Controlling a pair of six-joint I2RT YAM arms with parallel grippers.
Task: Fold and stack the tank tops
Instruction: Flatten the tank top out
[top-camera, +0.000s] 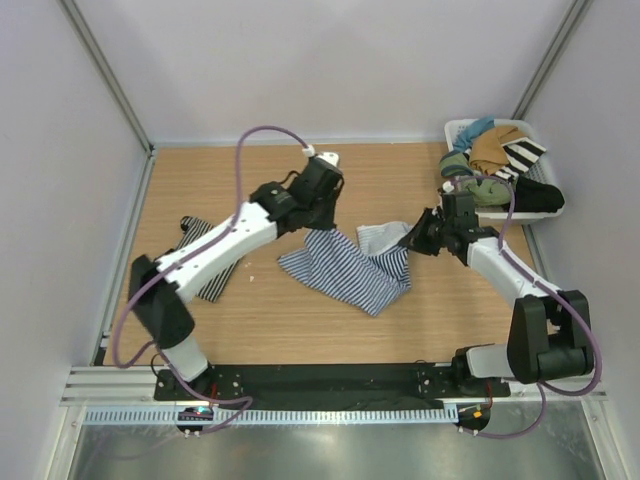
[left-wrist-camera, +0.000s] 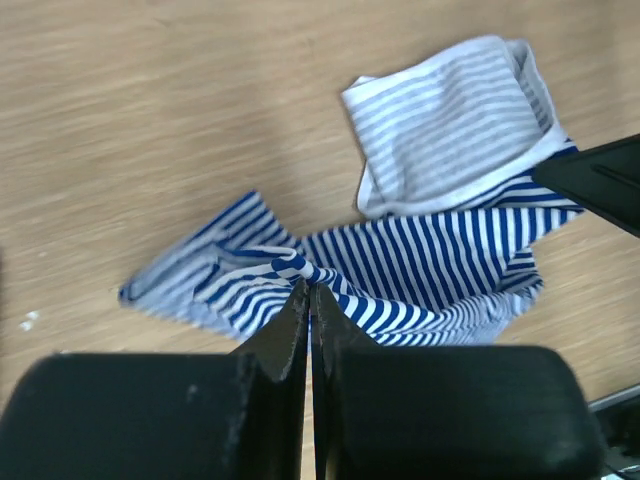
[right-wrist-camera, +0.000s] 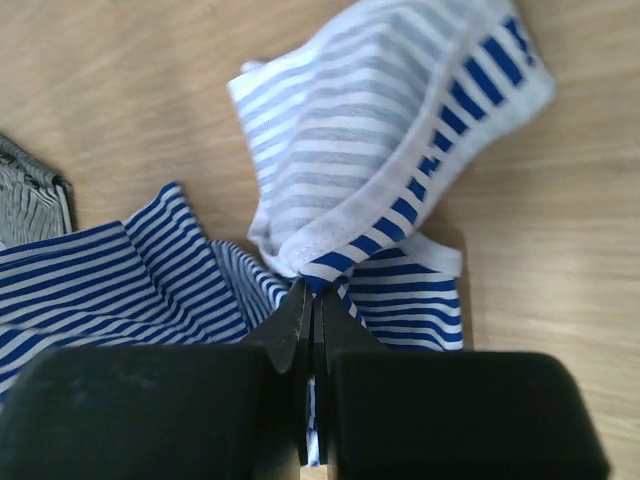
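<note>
- On the table (top-camera: 200, 180), centre, we see the blue-and-white tank top (top-camera: 345, 268) lying rumpled.
- Left gripper (left-wrist-camera: 308, 292) pinched tight on a fold of its striped cloth.
- Right gripper (right-wrist-camera: 310, 292) clamped on its white-trimmed edge.
- Black-and-white tank top (top-camera: 213, 282) lies left, partly under our left arm.
- Basket (top-camera: 455, 128) of clothes sits far right.
</note>
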